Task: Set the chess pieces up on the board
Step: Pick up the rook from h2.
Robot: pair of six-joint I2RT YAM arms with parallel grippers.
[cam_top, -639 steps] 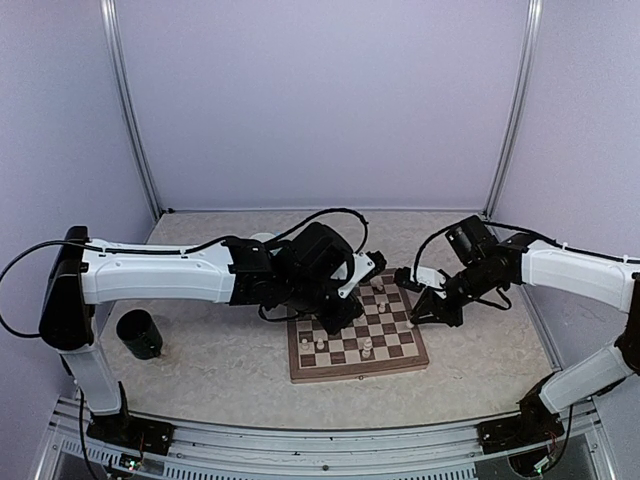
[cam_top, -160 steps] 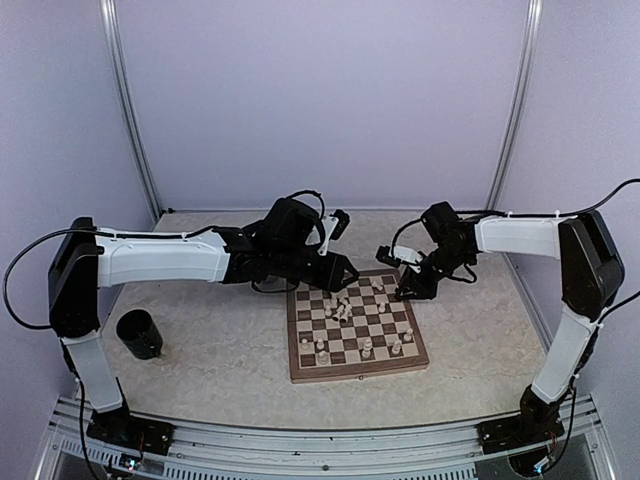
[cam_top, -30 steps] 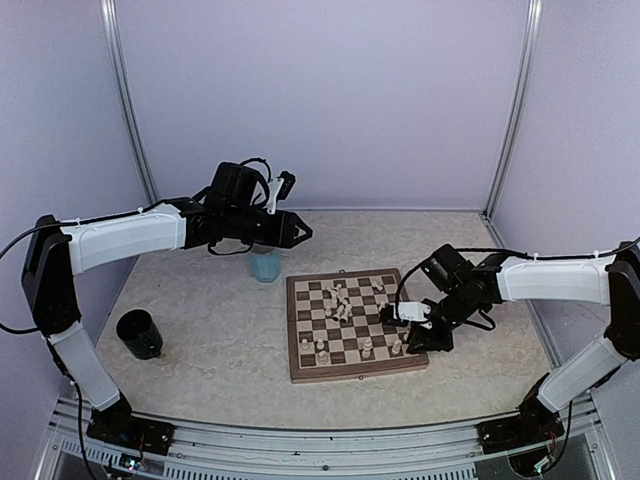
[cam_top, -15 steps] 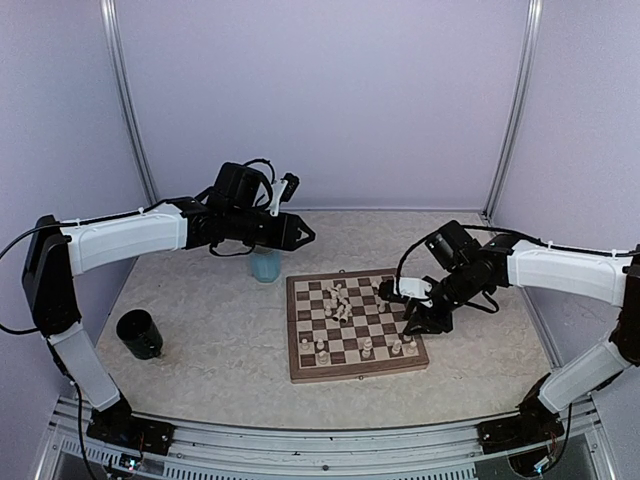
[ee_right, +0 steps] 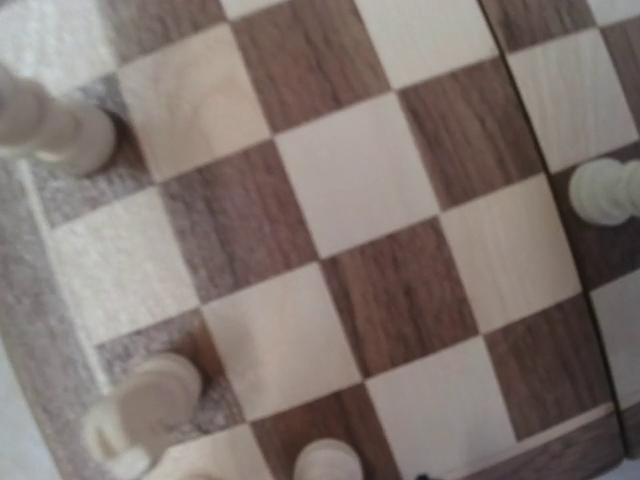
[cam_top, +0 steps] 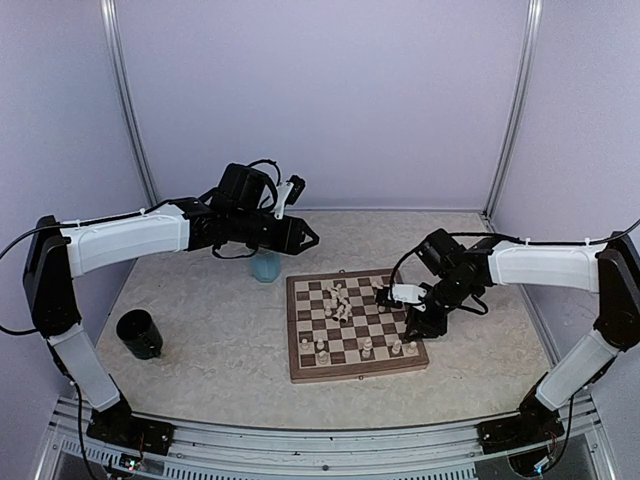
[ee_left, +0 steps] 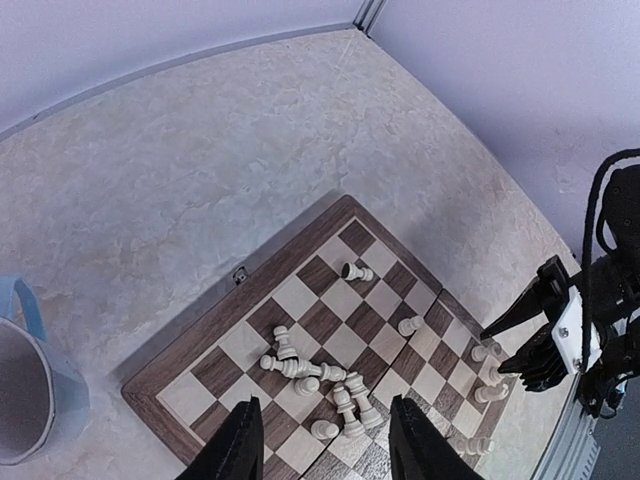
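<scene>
No readable text, labels, brands or numbers anywhere.

Fixed top camera looks down from high behind the near edge, taking in the whole counter (cam_top: pixel 210 350), the board (cam_top: pixel 345 373) right of centre. Left wrist camera, well above, slants down on most of that board, the right hand (ee_left: pixel 492 350) at 4 o'clock. Right wrist camera sits close over a few blurred squares near its rim.

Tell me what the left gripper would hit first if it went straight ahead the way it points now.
Probably the heap of toppled chess pieces in the middle of the board. The open left gripper aims down at them, though depth is unclear.
</scene>
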